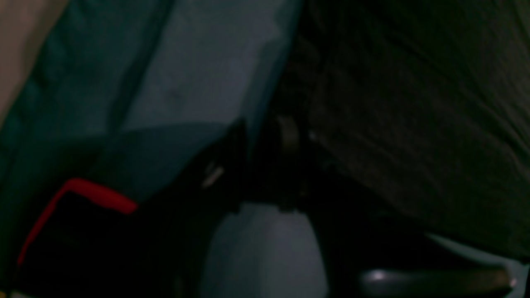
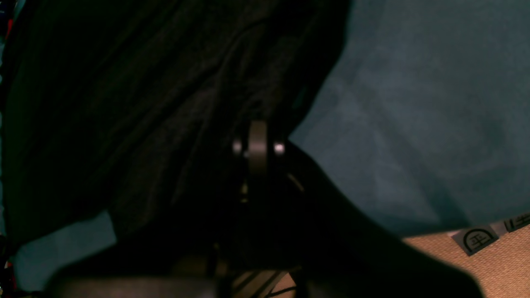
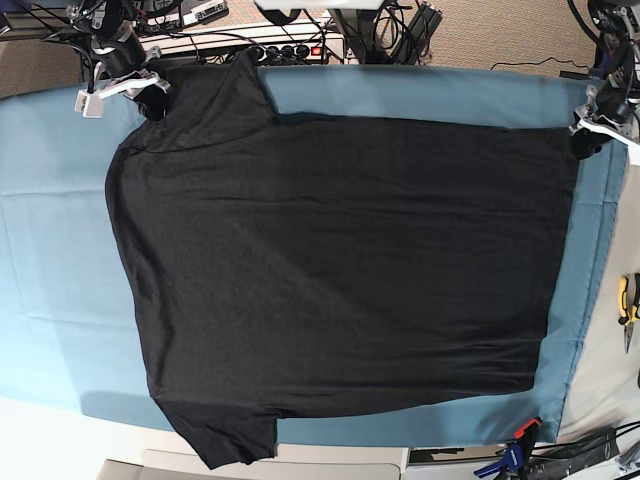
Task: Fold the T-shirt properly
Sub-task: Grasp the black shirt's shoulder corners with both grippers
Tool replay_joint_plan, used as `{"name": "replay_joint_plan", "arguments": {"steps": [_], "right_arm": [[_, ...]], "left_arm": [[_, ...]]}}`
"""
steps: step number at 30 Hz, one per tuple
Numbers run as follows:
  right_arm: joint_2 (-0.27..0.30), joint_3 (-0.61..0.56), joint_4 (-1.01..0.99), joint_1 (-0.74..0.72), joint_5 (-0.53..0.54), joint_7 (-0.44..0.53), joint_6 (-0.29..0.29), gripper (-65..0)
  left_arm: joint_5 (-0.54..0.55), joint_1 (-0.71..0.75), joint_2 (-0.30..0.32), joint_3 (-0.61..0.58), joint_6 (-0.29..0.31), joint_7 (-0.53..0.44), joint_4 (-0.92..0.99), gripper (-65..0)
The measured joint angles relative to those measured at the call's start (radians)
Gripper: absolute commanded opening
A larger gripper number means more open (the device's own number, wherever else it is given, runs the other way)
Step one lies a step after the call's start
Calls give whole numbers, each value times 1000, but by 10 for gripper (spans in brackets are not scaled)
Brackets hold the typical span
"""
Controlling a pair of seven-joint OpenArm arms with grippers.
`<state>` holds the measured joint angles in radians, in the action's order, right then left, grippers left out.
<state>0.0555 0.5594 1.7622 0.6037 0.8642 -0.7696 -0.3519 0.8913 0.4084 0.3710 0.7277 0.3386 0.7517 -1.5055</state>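
Observation:
The black T-shirt (image 3: 340, 270) lies spread flat, plain side up, on the blue table cloth (image 3: 50, 250), with its neck end towards the left of the base view. At the shirt's far-left shoulder corner my right gripper (image 3: 152, 100) is shut on the cloth. In the right wrist view the T-shirt (image 2: 124, 103) bunches around the right gripper (image 2: 257, 145). My left gripper (image 3: 583, 143) is part open at the far-right hem corner. The left wrist view is dark, with the T-shirt (image 1: 414, 124) running up to the left gripper (image 1: 290, 136).
Yellow-handled pliers (image 3: 626, 305) lie on the bare table strip at the right edge. Clamps (image 3: 515, 455) grip the cloth at the near right corner. Cables and a power strip (image 3: 290, 48) run behind the table. Beige carpet (image 2: 476, 265) shows beyond the table's edge.

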Motion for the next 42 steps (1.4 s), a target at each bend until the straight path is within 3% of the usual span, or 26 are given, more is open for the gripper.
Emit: {"name": "replay_joint_plan", "arguments": {"steps": [5, 15, 27, 36, 39, 42], "right_arm": [[0, 0, 0, 0, 0, 0, 0, -650], [0, 0, 0, 0, 0, 1, 0, -650], [0, 0, 0, 0, 0, 1, 0, -650], [0, 0, -1, 0, 0, 3, 0, -650], [0, 0, -1, 0, 0, 3, 1, -650], [0, 0, -2, 1, -1, 14, 0, -650]], "left_arm": [[27, 21, 2, 2, 62, -1, -1, -505], [66, 30, 7, 7, 104, 16, 0, -505], [55, 47, 9, 4, 108, 4, -1, -505], [3, 63, 29, -120, 67, -99, -10, -506], [9, 51, 29, -138, 57, -108, -6, -550], [1, 47, 29, -139, 53, -107, -6, -643]]}}
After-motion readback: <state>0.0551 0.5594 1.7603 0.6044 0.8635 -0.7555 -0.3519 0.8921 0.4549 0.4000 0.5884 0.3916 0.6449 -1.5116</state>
